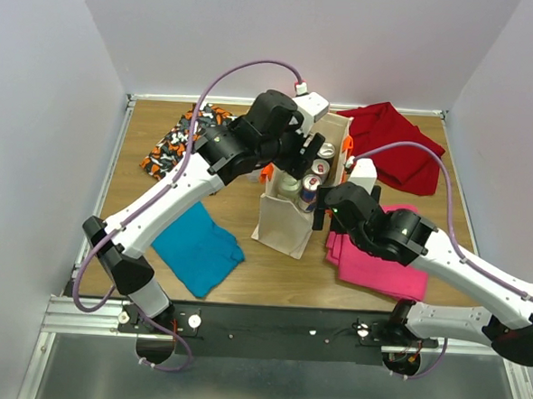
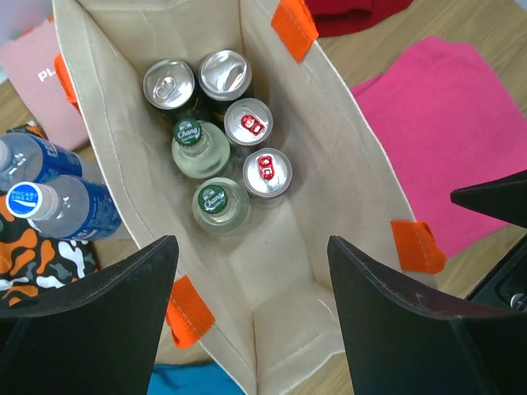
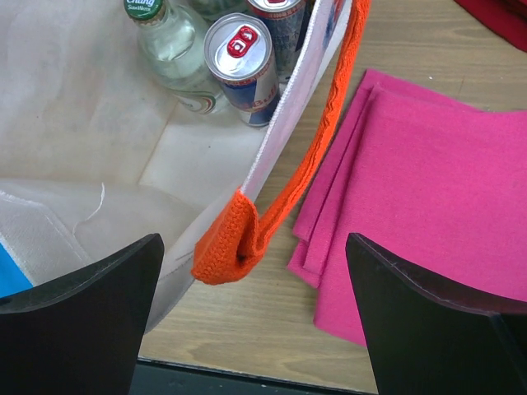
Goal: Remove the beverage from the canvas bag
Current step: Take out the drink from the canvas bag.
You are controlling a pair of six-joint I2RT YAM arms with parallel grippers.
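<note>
While left end effector (image 2: 251, 241) gapes empty over the canvas bag (image 2: 323, 140), right end effector (image 3: 254, 239) likewise straddles its rim.

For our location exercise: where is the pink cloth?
In the top view, the pink cloth lies right of the canvas bag, partly under the right arm, the red cloth beyond it.

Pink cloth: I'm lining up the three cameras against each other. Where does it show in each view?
Top external: the pink cloth lies right of centre, beside the canvas bag.
Left wrist: the pink cloth is at the upper right.
Right wrist: the pink cloth fills the right half.
Shared landmark: the canvas bag, left of the cloth in all three.
</note>
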